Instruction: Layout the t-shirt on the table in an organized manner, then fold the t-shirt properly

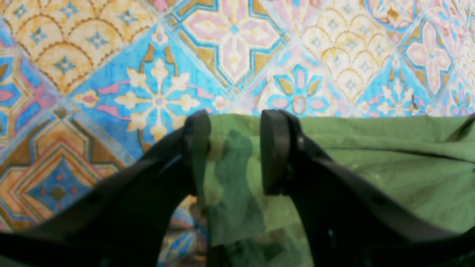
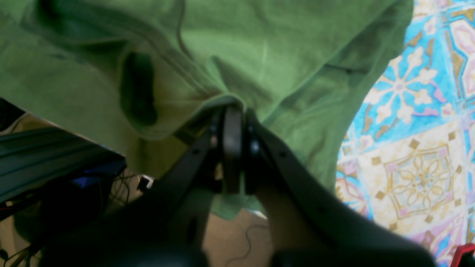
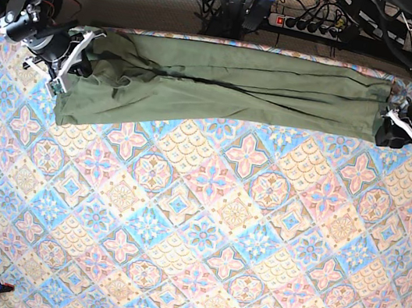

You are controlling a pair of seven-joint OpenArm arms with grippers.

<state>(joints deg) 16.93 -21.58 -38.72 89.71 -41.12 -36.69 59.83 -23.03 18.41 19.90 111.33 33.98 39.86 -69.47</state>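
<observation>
Right fingers [image 2: 233, 148] pinch the wrinkly olive t-shirt [image 3: 225, 86]; left fingers [image 1: 233, 148] spread apart over its edge on the tile-patterned tabletop [image 3: 199, 240].

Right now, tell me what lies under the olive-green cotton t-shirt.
The olive-green cotton t-shirt lies stretched along the far edge of the tile-print table cloth, whose pattern continues beneath it. Whether anything else sits underneath cannot be seen; the fabric covers it.

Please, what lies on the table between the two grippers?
In the base view, the t-shirt stretches as a long band from the right gripper to the left gripper, along the far edge of the table.
</observation>
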